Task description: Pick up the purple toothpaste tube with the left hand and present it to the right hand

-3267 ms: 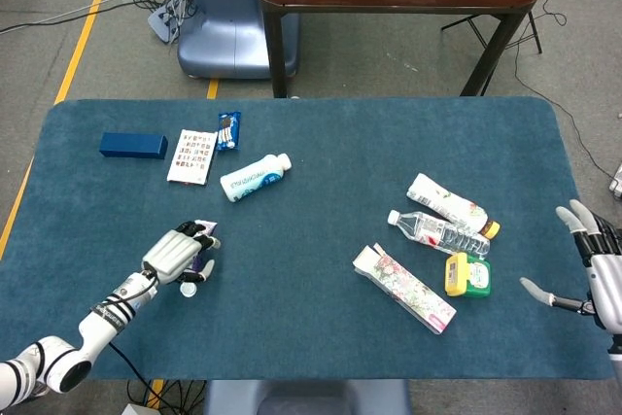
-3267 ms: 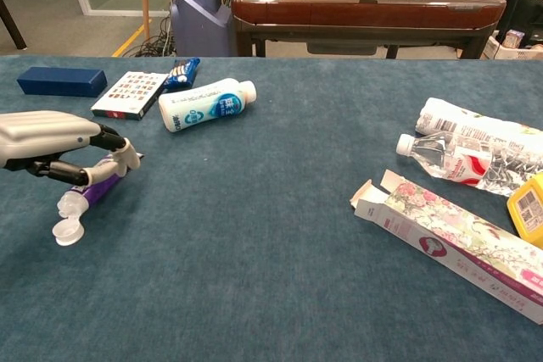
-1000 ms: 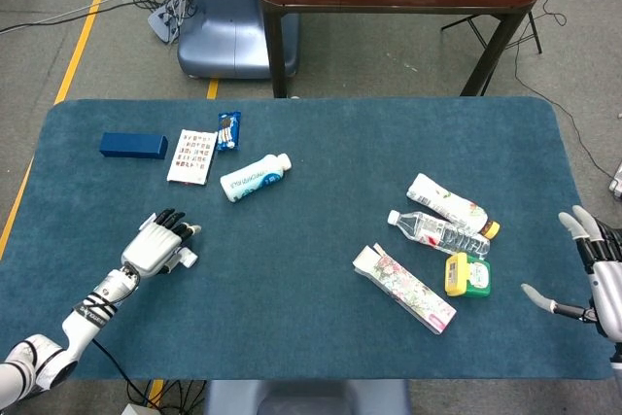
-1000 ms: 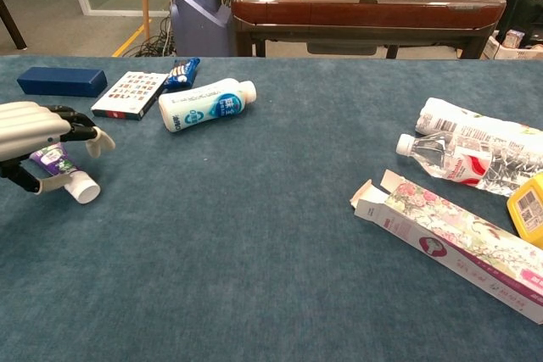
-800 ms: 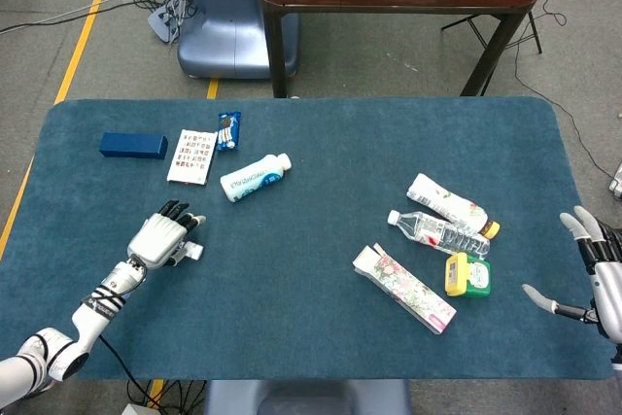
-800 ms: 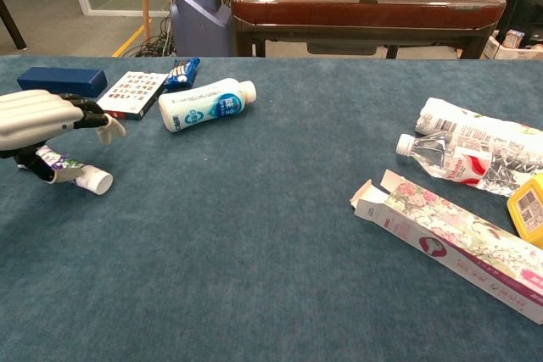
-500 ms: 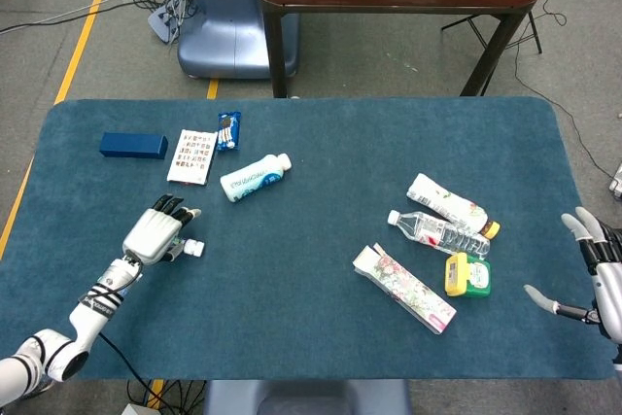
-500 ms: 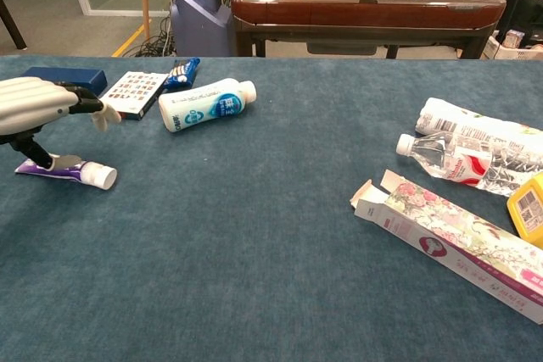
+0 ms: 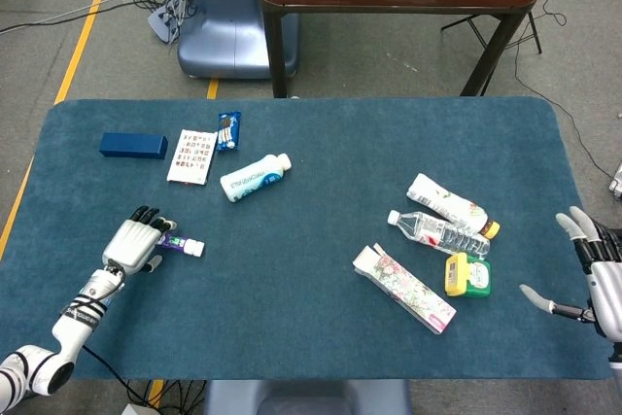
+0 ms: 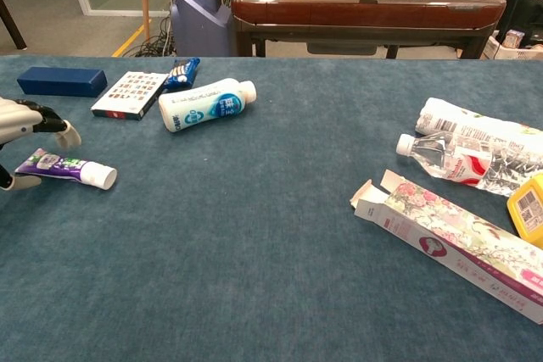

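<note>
The purple toothpaste tube [image 9: 180, 244] lies flat on the blue table cloth at the left, its white cap pointing right [image 10: 64, 168]. My left hand [image 9: 131, 241] sits just left of the tube's tail, fingers apart and hovering over that end [image 10: 24, 122] without gripping it. The chest view cuts off most of this hand at the left edge. My right hand [image 9: 595, 274] hangs open with spread fingers past the table's right edge, seen only in the head view.
Behind the tube lie a dark blue box [image 9: 133, 146], a printed card [image 9: 192, 155], a small snack packet [image 9: 228, 130] and a white bottle [image 9: 255, 177]. At the right sit a floral carton [image 9: 403, 288], a water bottle [image 9: 437, 232], a yellow item [image 9: 467, 275] and a white tube [image 9: 447, 203].
My left hand set the tube down on the cloth, let go and drew back to the left. The right hand has barely moved.
</note>
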`<state>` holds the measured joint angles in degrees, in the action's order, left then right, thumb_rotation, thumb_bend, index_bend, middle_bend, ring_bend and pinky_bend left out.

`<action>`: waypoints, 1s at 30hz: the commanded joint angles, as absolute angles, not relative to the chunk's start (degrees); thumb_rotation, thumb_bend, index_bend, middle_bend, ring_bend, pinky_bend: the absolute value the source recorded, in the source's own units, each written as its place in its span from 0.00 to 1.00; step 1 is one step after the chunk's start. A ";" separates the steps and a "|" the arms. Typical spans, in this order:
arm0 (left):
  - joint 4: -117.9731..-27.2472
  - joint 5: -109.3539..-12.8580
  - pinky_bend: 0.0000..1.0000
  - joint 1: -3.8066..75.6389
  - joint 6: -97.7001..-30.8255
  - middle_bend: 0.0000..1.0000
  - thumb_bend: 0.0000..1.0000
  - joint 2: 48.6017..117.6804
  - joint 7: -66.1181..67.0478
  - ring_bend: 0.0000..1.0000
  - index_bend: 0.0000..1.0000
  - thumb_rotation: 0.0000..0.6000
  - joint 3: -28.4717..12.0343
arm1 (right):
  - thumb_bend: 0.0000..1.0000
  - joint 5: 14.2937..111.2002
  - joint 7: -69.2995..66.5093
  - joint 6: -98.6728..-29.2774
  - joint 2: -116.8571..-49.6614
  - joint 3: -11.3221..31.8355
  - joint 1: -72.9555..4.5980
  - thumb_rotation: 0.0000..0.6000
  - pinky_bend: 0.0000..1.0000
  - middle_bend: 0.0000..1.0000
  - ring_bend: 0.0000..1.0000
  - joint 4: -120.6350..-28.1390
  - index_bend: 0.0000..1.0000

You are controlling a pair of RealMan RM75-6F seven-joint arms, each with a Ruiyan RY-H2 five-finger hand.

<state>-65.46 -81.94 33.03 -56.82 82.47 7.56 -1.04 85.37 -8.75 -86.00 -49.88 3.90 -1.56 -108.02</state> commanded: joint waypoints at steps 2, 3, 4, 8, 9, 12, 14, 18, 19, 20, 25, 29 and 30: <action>-61.52 -84.52 0.08 33.30 -58.54 0.27 0.26 84.78 4.18 0.11 0.28 1.00 -0.58 | 0.00 85.43 -8.59 -86.37 -49.67 3.81 -1.28 0.55 0.00 0.00 0.00 -108.32 0.00; -60.56 -84.95 0.08 33.38 -58.79 0.27 0.26 85.33 3.10 0.11 0.29 1.00 -0.53 | 0.00 85.45 -8.56 -86.56 -49.61 3.79 -1.16 0.55 0.00 0.00 0.00 -108.38 0.00; -59.92 -85.17 0.08 33.49 -58.79 0.27 0.26 85.70 2.47 0.11 0.29 1.00 -0.49 | 0.00 85.47 -8.53 -86.65 -49.60 3.79 -1.11 0.55 0.00 0.00 0.00 -108.43 0.00; -56.69 -86.25 0.08 33.97 -58.95 0.29 0.26 87.17 1.72 0.12 0.31 1.00 -0.18 | 0.00 85.51 -8.47 -86.86 -49.38 3.69 -0.89 0.55 0.00 0.00 0.00 -108.63 0.00; -56.08 -86.39 0.08 33.99 -59.07 0.29 0.26 87.47 1.48 0.13 0.31 1.00 -0.15 | 0.00 85.51 -8.47 -86.89 -49.38 3.67 -0.86 0.55 0.00 0.00 0.00 -108.64 0.00; -54.63 -86.49 0.08 33.96 -59.25 0.32 0.26 88.12 0.72 0.15 0.34 1.00 -0.16 | 0.00 85.44 -8.48 -86.97 -49.34 3.66 -0.76 0.55 0.00 0.00 0.00 -108.59 0.00; -53.88 -86.43 0.08 33.93 -59.19 0.33 0.26 88.42 0.29 0.15 0.36 1.00 -0.16 | 0.00 85.47 -8.54 -87.05 -49.30 3.60 -0.65 0.55 0.00 0.00 0.00 -108.61 0.00; -52.12 -86.36 0.08 33.81 -58.98 0.33 0.26 89.15 -0.72 0.15 0.36 1.00 -0.05 | 0.00 85.56 -8.60 -86.82 -49.29 3.55 -0.73 0.55 0.00 0.00 0.00 -108.48 0.00; -51.87 -86.36 0.08 33.81 -59.00 0.33 0.26 89.24 -0.91 0.15 0.36 1.00 -0.06 | 0.00 85.57 -8.62 -86.79 -49.28 3.56 -0.75 0.55 0.00 0.00 0.00 -108.49 0.00; -51.50 -86.35 0.08 33.84 -59.03 0.34 0.26 89.39 -1.16 0.15 0.36 1.00 -0.12 | 0.00 85.56 -8.54 -86.74 -49.25 3.55 -0.77 0.55 0.00 0.00 0.00 -108.51 0.00; -50.39 -86.06 0.08 33.96 -58.51 0.36 0.26 89.97 -2.69 0.16 0.37 1.00 -0.29 | 0.00 85.53 -8.45 -86.71 -49.21 3.55 -0.75 0.55 0.00 0.00 0.00 -108.64 0.00; -49.58 -86.00 0.08 34.06 -58.06 0.37 0.26 90.43 -3.33 0.17 0.38 1.00 -0.25 | 0.00 85.47 -8.35 -86.77 -49.12 3.51 -0.65 0.55 0.00 0.00 0.00 -108.75 0.00; -49.43 -85.97 0.09 34.05 -58.04 0.37 0.26 90.53 -3.49 0.17 0.38 1.00 -0.26 | 0.00 85.48 -8.34 -86.83 -49.10 3.51 -0.61 0.55 0.00 0.00 0.00 -108.77 0.00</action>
